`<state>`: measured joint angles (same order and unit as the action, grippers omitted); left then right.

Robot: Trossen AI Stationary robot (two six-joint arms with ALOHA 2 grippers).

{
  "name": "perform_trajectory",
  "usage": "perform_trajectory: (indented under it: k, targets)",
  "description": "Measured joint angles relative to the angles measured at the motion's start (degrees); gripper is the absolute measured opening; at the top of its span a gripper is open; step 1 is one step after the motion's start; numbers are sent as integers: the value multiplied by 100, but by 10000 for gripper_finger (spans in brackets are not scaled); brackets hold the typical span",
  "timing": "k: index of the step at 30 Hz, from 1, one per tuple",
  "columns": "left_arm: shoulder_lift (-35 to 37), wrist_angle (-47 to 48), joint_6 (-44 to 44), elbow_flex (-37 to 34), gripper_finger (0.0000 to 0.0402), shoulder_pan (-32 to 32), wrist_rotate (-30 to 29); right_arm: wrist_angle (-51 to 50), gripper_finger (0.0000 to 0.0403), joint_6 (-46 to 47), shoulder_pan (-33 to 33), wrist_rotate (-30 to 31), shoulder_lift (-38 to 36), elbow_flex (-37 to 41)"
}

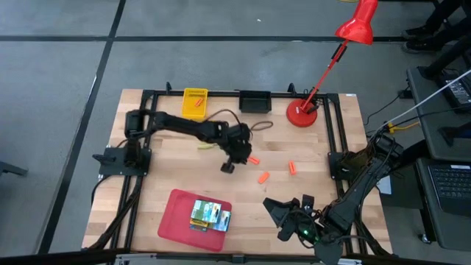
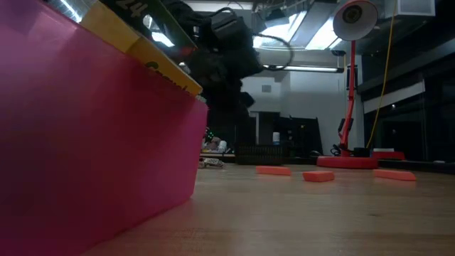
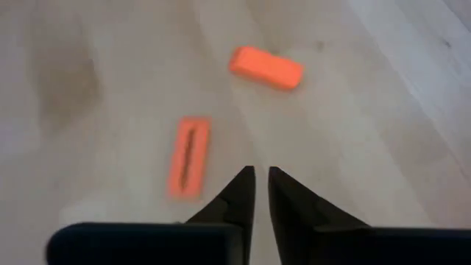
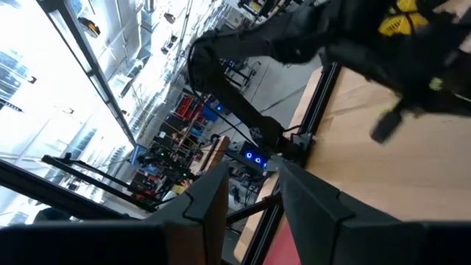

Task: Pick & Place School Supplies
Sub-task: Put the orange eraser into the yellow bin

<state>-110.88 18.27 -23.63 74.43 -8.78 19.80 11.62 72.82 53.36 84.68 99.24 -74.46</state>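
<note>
Three thumb-sized orange pieces lie flat on the wooden table right of centre [image 1: 254, 160], [image 1: 263, 177], [image 1: 291, 168]. My left gripper [image 1: 228, 168] hangs slanting down above the table just left of them. Its fingers [image 3: 261, 182] stand a narrow gap apart with nothing between them, and two orange pieces [image 3: 189, 156], [image 3: 266, 68] lie ahead of them. A slim yellow-green implement [image 1: 204, 147] lies under the left arm. Green-and-yellow boxes [image 1: 210, 215] sit in the red tray [image 1: 176, 210]. My right gripper [image 1: 280, 213] waits near the front right, open and empty [image 4: 254, 195].
A yellow bin [image 1: 195, 103] and a black bin [image 1: 255, 101] stand at the far edge. The red desk lamp's base [image 1: 302, 114] sits at the far right, its arm leaning out past the table. In the low view the red tray's wall [image 2: 92, 142] fills the left.
</note>
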Motion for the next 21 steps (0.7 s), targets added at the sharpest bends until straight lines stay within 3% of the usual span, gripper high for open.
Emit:
perform_trajectory:
  k: [7,12,21]
  targets:
    - [-442,-1064,-150,-2,87,128,-705,242,128,-19,0,28,-3,-2]
    - [-549,-1509,-147,6,91,22,-725,260,128,-21,0,40,-4,-2]
    - [-860,-1459,-186,0,87,-76,-705,270,128,-16,-7,42,-3,0]
